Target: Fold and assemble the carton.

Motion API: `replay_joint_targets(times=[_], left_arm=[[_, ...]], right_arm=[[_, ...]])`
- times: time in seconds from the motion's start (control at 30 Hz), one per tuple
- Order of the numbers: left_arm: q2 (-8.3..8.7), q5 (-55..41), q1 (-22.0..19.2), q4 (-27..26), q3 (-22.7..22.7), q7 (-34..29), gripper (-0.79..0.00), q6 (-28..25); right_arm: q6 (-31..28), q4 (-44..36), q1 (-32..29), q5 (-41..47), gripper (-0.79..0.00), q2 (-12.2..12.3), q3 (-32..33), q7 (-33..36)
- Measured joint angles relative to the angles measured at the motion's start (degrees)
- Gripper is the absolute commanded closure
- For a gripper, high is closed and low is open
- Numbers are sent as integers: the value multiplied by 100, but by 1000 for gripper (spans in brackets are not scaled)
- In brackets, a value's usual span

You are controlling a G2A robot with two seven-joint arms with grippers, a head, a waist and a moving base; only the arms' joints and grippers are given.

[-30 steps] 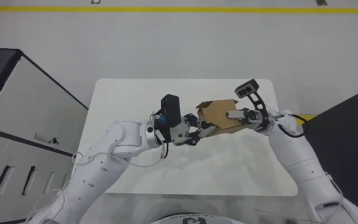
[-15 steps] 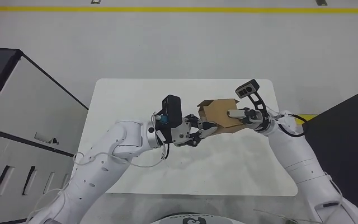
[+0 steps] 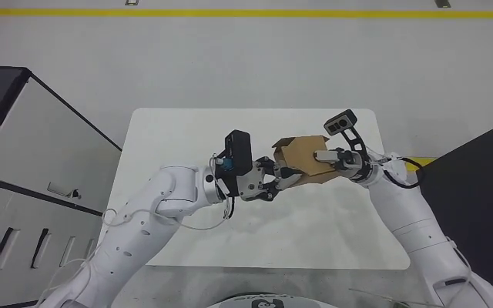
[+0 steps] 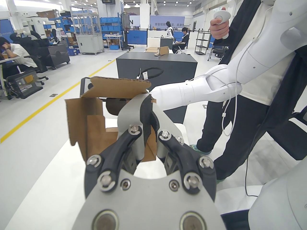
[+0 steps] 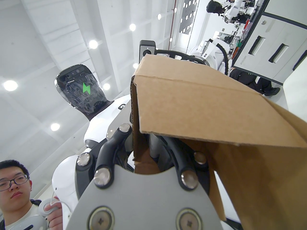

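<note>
The brown corrugated carton [image 3: 303, 154], boxy with flaps open, sits over the smooth white table [image 3: 177, 138], right of frame centre. The left gripper [image 3: 282, 175] pinches one flap edge, and the right gripper [image 3: 318, 156] clamps the opposite wall.

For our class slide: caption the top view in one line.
Left gripper and right gripper hold a half-folded carton over the white table.

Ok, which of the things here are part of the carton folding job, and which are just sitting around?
In the job:
carton, held between both grippers
left gripper, shut on a carton wall
right gripper, shut on the opposite side
white table underneath

Just lying about:
grey cabinet
black stand
yellow floor line
</note>
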Motion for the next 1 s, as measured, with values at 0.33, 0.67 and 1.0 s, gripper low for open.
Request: replay_joint_targets(times=[0.33,0.67,1.0], left_arm=[[-13,1,23,-2,44,-27,0,-30],[-19,21,20,-25,-9,-26,0,-16],[34,125,212,-195,-364,39,0,36]], right_arm=[[16,-50,-28,33,0,5,-30,0],[51,-14,-41,126,0,9,-34,0],[186,60,-51,325,0,17,7,0]])
